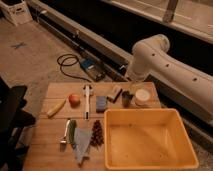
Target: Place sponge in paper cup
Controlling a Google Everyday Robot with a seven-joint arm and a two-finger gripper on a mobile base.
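The blue sponge point(101, 103) lies flat on the wooden table point(55, 150), near its middle. The white paper cup point(142, 96) stands at the table's back right, with a narrower dark cup point(126, 99) just left of it. My white arm point(155, 55) comes in from the right and bends down toward the table's back edge. My gripper point(132, 82) is at its lower end, just behind and above the two cups, well right of the sponge. It is not touching the sponge.
A large yellow bin point(150, 160) fills the front right. A dark-and-pale block point(115, 93), white utensil point(87, 100), red fruit point(74, 99), banana point(56, 108), dark cluster point(96, 132) and cloth point(81, 144) lie on the table. A black chair point(10, 115) stands left.
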